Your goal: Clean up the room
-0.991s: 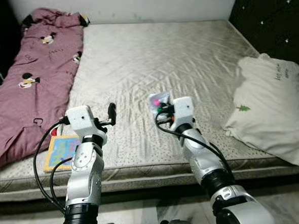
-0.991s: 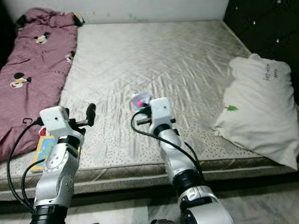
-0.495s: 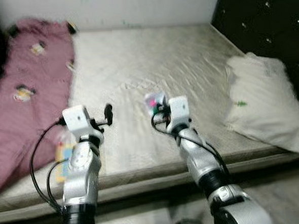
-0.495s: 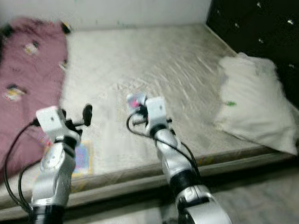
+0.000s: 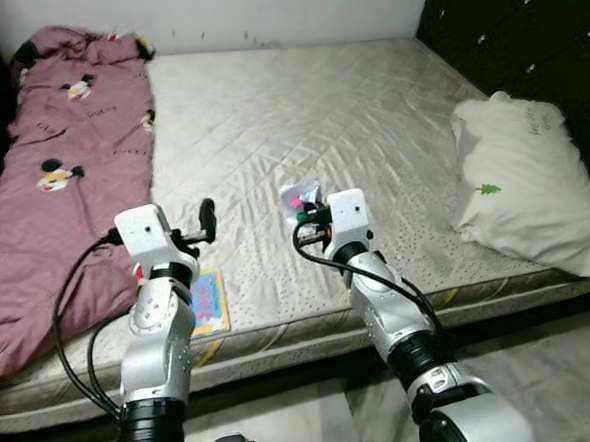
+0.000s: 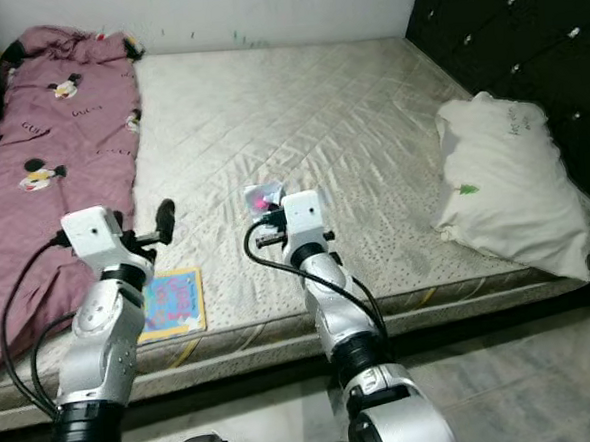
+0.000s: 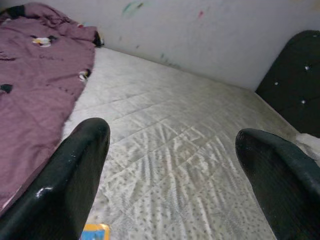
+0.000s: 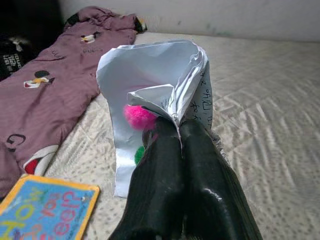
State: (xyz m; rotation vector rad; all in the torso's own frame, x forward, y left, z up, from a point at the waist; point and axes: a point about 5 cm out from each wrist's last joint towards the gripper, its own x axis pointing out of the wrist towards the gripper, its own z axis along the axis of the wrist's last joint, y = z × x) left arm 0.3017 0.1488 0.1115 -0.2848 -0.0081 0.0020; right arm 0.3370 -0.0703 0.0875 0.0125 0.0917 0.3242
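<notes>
While the left gripper [image 7: 170,170] is hovering with fingers apart over the mattress [image 5: 368,106], the right gripper [image 8: 180,130] is pinching a folded sheet of paper clear above it, seemingly for disposal.

Two silver metal arms are built of rounded, jointed segments with dark bands between them. Each ends in a boxy white wrist housing, from which black cables loop back down along the arm. The left gripper [image 7: 175,175] has two long, glossy black fingers with blunt, rounded tips. The right gripper [image 8: 181,131] has fingers of the same glossy black; their surface may be faintly textured.
</notes>
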